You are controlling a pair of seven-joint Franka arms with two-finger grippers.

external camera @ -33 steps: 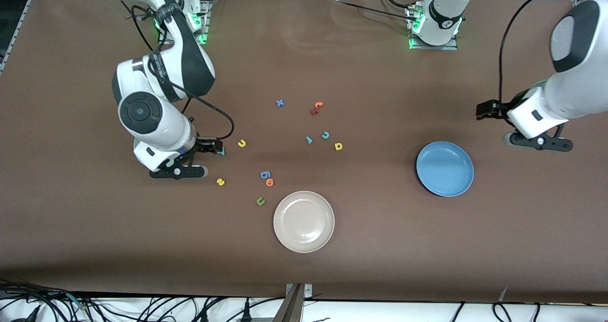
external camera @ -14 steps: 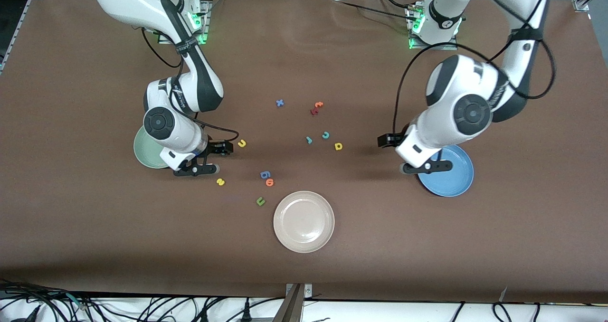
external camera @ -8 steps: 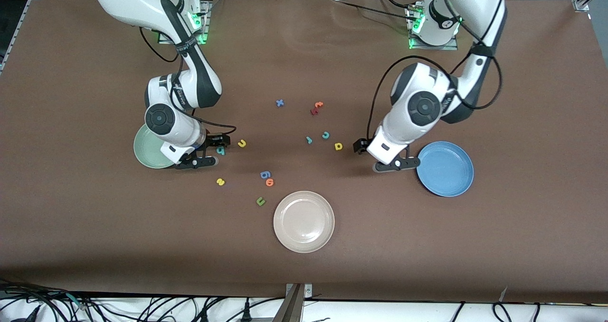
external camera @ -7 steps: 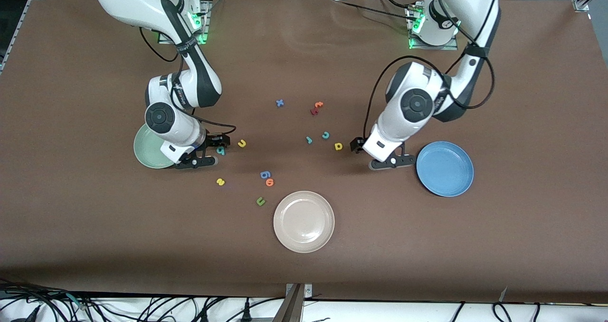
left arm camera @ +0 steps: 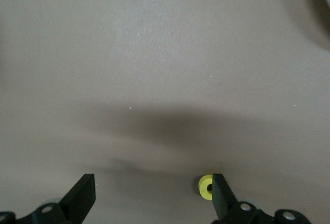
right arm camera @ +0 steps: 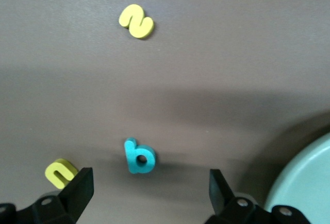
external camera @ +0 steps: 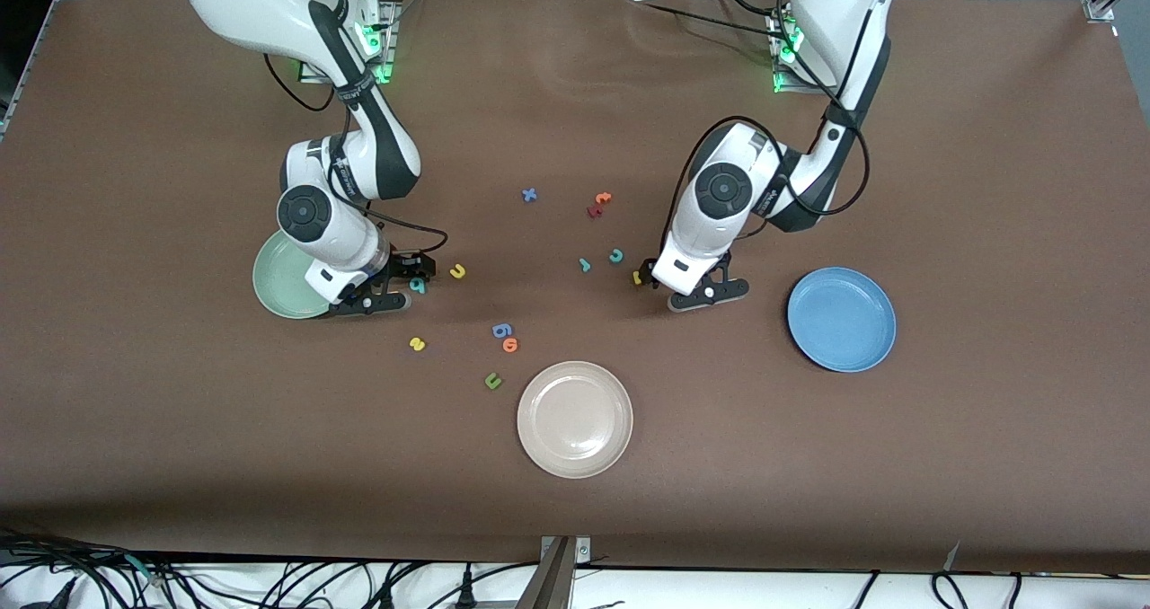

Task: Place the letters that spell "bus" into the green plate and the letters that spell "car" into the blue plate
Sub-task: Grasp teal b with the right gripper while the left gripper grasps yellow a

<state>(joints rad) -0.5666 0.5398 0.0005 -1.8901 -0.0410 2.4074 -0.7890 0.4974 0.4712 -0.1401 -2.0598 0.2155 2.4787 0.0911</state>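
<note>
Green plate [external camera: 280,281] at the right arm's end of the table, partly under that arm's wrist; nothing visible in the part that shows.

Right gripper [external camera: 402,278] is low over the table just beside the green plate's rim, jaws wide apart and holding nothing. Teal "b" [external camera: 417,284] lies flat on the table between the fingertips in the right wrist view [right arm camera: 139,157], nearer one finger than the other, touching neither. Yellow "u" [external camera: 457,271] sits just outside the jaws, close to one fingertip [right arm camera: 61,172]. Yellow "s" [external camera: 416,344] is nearer the front camera than the "b", clear of the jaws [right arm camera: 136,21].

Middle of the table: blue "g" [external camera: 501,330] and orange "o" [external camera: 510,345] touching each other, dark green "u" [external camera: 492,380] nearer the camera, cream-white plate [external camera: 575,419] beside it. Blue "x" [external camera: 529,195] and the orange and red letters [external camera: 597,205] are farther from the camera.

Teal "r" [external camera: 584,265] and teal "c" [external camera: 615,255] lie on the table near each other, just outside the left gripper.

Left gripper [external camera: 649,278] is low over the table, jaws spread wide, empty. Yellow "a" [external camera: 636,278] is flat on the table inside the gap, right against one finger [left arm camera: 206,187].

Blue plate [external camera: 841,319] toward the left arm's end, well apart from the left gripper, no letters in it.
</note>
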